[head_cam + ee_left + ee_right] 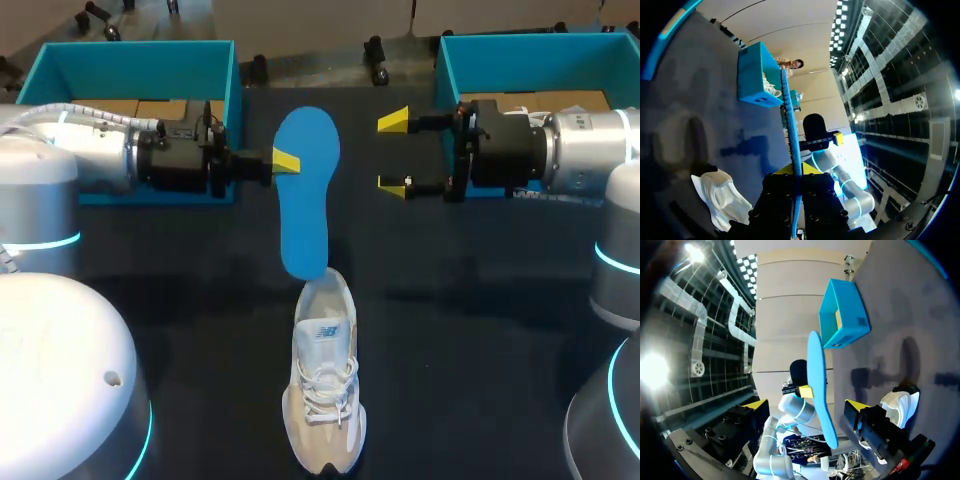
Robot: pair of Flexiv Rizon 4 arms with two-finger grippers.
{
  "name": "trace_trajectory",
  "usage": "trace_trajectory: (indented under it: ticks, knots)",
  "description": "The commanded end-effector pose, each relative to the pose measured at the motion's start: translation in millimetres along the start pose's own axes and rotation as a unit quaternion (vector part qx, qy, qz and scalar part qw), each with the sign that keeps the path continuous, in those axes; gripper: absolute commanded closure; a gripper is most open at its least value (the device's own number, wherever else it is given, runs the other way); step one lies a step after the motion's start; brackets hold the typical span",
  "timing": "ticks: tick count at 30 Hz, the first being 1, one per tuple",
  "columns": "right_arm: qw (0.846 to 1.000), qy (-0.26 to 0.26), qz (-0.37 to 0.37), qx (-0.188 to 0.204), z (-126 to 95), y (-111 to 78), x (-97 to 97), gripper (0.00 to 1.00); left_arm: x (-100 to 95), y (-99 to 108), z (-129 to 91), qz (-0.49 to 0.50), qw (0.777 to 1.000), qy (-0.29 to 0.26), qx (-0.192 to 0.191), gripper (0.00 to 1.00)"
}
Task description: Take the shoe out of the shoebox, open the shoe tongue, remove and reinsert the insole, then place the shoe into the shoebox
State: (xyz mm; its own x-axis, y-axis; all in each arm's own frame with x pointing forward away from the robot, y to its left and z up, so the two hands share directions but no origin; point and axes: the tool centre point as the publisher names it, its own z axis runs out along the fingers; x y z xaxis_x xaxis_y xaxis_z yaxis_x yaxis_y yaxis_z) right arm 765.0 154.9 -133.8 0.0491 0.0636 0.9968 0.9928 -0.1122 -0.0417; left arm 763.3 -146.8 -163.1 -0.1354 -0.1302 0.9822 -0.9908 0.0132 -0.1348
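The step in hand is the insole work: the blue insole (pixel 305 190) is out of the shoe (pixel 325 395) and is held up above the counter (pixel 480 330), so the removal looks finished and the reinsertion is what remains. The left fingers (pixel 286 160) are clenched on one long edge of the insole near its wide end; the left wrist view shows it edge-on (pixel 790 115), running straight out from between them. Its narrow end hangs near the shoe's opening, though whether it touches the shoe I cannot tell. The right fingers (pixel 394 121) are released, spread wide and grasping nothing, just beside the insole's other long edge. The shoe lies on the counter with its laced top up and its opening towards the insole. The next move, as I judge it, calls for steering the insole's narrow end down into that opening and sliding it toward the toe, with the free arm steadying the shoe. The left shoebox (pixel 135 55) and right shoebox (pixel 530 45) wait at the far side.
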Motion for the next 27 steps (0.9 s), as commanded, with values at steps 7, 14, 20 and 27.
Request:
trace_trajectory:
  ticks: [7, 14, 20, 27]
  knots:
    - [1.000, 0.000, 0.000, -0.001, 1, -0.5, -0.8, 0.00, -14.4, -9, 10, -0.040, 0.999, 0.009, -0.006, 1.00]
    - [1.000, 0.000, 0.000, -0.001, 1, -0.5, -0.8, 0.00, -21.4, -11, 13, -0.054, 0.999, 0.007, 0.003, 1.00]
    - [1.000, -0.015, 0.001, 0.006, 0, 0.1, 0.9, 0.00, -21.4, -11, 13, -0.054, 0.999, 0.007, 0.003, 1.00]
    - [0.992, -0.115, 0.033, 0.027, -1, -3.2, 21.0, 0.00, -21.4, -11, 13, -0.054, 0.999, 0.007, 0.003, 1.00]
